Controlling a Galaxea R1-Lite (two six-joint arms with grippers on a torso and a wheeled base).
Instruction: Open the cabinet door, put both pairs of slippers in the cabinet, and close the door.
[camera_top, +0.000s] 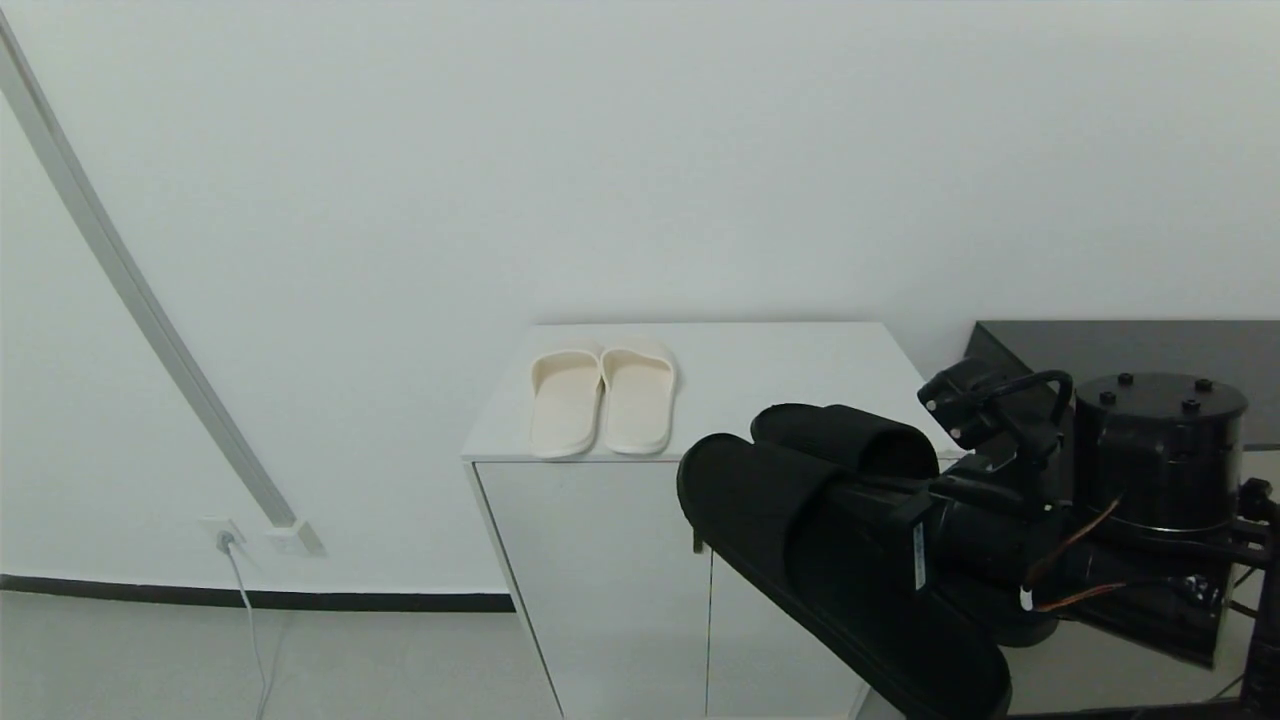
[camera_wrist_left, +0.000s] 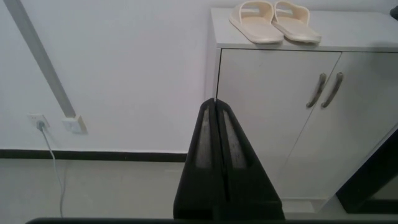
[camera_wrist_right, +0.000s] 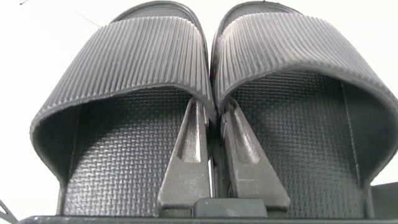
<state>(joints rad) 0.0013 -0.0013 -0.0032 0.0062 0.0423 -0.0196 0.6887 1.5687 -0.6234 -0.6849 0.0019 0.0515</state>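
We hold the black slippers (camera_top: 800, 480); the cabinet (camera_top: 600, 560) is shut.
Our right gripper (camera_wrist_right: 213, 106) pinches the pair by their touching inner walls alone, so a swing could slip one loose. Our left gripper (camera_wrist_left: 216, 104), closed and empty, faces the doors; unless it opens, it may glance off a handle (camera_wrist_left: 316, 90). Beyond, the cream slippers (camera_top: 600, 400) on top sit near the front edge, easily knocked.

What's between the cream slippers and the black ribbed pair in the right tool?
Nothing: the head view shows only bare white cabinet top between the cream slippers and the black ribbed slippers held by the right tool.
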